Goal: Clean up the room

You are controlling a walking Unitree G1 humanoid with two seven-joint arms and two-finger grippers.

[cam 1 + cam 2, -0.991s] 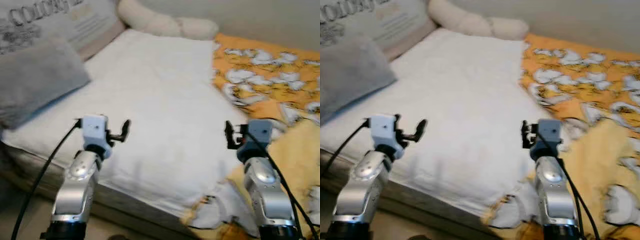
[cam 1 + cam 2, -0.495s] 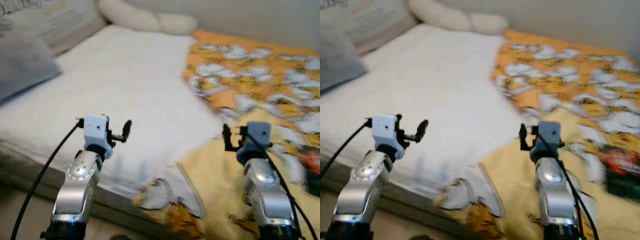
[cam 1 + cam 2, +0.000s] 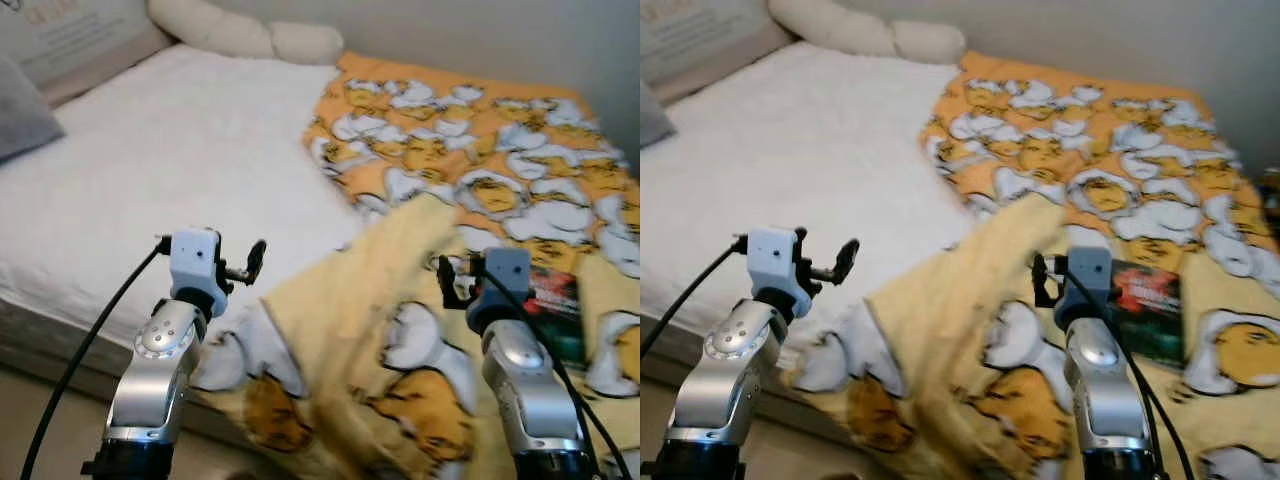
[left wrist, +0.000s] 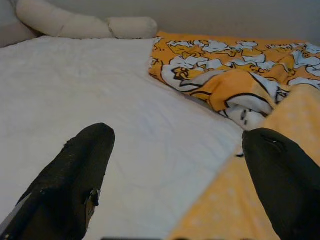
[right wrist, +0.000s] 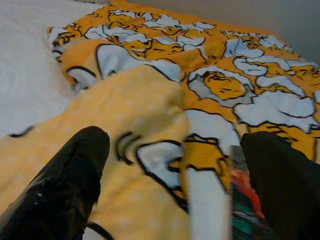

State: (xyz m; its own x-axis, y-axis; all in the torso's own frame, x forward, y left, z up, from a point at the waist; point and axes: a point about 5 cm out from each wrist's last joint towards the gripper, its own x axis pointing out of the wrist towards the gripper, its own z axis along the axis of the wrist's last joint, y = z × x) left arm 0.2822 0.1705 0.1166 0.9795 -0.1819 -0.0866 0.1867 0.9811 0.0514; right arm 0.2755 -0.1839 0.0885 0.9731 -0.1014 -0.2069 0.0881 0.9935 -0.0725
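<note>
Your left hand [image 3: 252,262] is raised over the near edge of the bed [image 3: 150,170], fingers spread wide and holding nothing; its wrist view looks across the white sheet toward the rumpled blanket. Your right hand [image 3: 447,283] is raised level with it, fingers likewise spread and empty, above the folded-over part of the yellow blanket [image 3: 480,170]. Just beyond the right hand, a dark book with a red cover design [image 3: 552,305] lies flat on the blanket, near the bed's right side. The blanket, printed with white and orange cartoon figures, is bunched: one corner is turned back to show its pale dotted underside and droops over the near edge. A long cream bolster [image 3: 245,35] runs along the wall at the head, and a grey pillow [image 3: 20,120] lies at far left.

Progress, as judged: tidying has hardly begun. The blanket is not spread and the book is not put away.

Compared with one second ago, the camera has swung to the right: the pillows have slid toward the left margin, and the blanket and book have come further into view. Both hands keep their pose.
</note>
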